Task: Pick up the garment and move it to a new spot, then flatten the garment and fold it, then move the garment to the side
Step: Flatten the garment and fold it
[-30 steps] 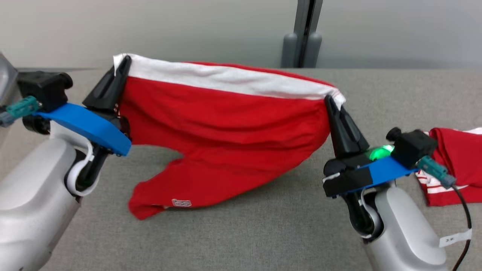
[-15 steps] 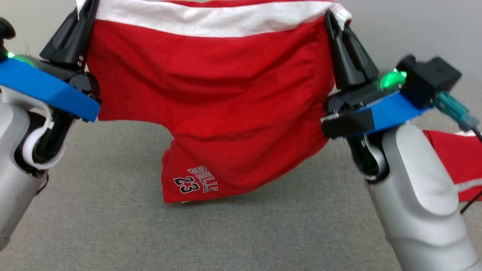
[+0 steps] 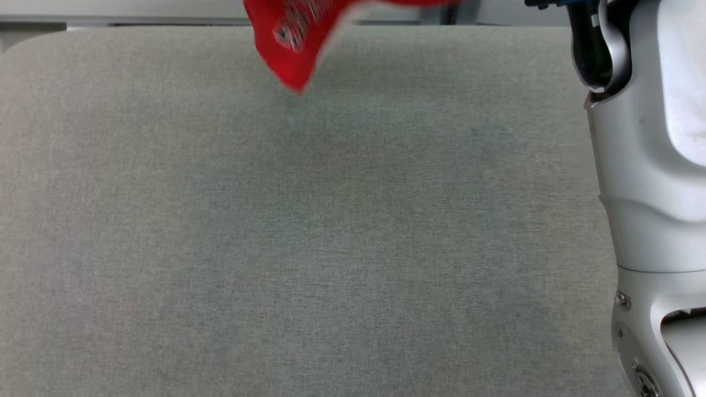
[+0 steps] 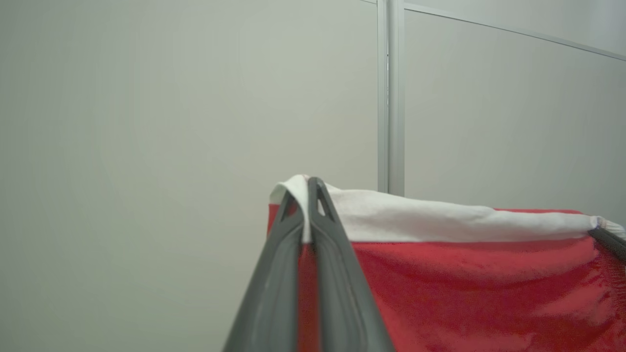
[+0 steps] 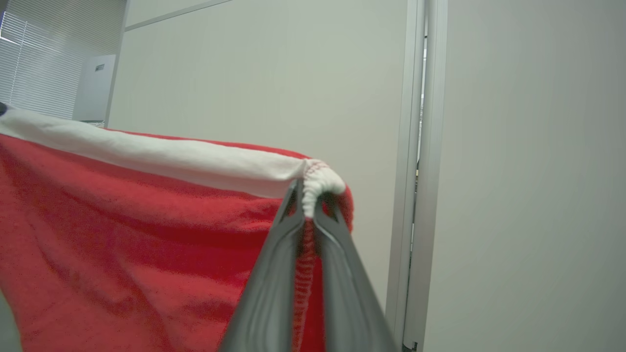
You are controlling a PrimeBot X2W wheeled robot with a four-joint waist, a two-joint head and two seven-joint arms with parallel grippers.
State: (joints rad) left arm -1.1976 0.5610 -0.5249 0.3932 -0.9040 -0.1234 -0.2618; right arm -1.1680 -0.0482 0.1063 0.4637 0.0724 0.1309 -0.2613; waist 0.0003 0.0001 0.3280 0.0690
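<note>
The garment, red shorts with a white waistband, hangs stretched in the air between my two grippers. In the left wrist view my left gripper is shut on one end of the waistband, the garment spreading to the right. In the right wrist view my right gripper is shut on the other, bunched end, the garment spreading left. In the head view one blurred leg of the garment with printed lettering dangles at the top edge, clear of the grey table.
My pale right forearm rises along the right edge of the head view. The table's far edge runs along the top. Plain wall panels and a vertical metal post stand behind the raised garment.
Both grippers lifted the garment high, so only one leg tip remains at the top of the head view. The head camera has tilted down onto the table. The left arm has left that view.
</note>
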